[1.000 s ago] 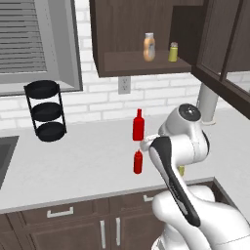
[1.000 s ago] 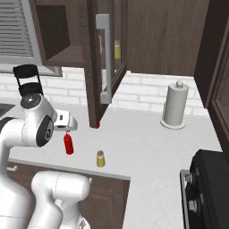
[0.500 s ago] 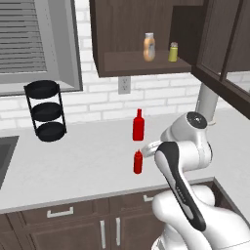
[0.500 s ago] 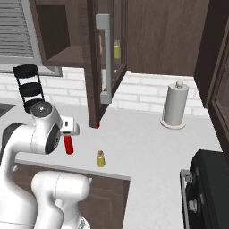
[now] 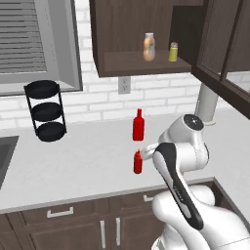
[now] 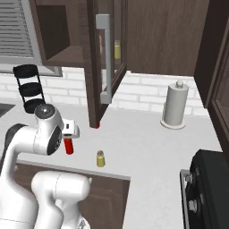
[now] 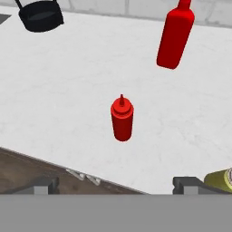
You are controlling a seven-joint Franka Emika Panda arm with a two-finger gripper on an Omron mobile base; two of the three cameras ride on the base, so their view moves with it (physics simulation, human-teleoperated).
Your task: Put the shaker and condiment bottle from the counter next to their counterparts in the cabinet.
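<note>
The gripper [image 7: 115, 183] hung above the front edge of the counter [image 5: 73, 161] with its two fingertips spread wide and nothing between them. In the hand view the condiment bottle [image 7: 122, 119] stood upright at centre, just up from the fingertips, well apart from the taller red bottle [image 7: 175, 36] at 1 o'clock and from the shaker [image 7: 221, 179] at the 4 o'clock edge. The step in hand was judged to be the reach for the short bottle. To do it well, the hand would need to come down with the bottle centred between the fingers, closing on the body below the narrow nozzle, and stay clear of the shaker beside the right fingertip. In the left base view the counterparts [image 5: 149, 47] waited on the shelf of the cabinet [image 5: 122, 29].
</note>
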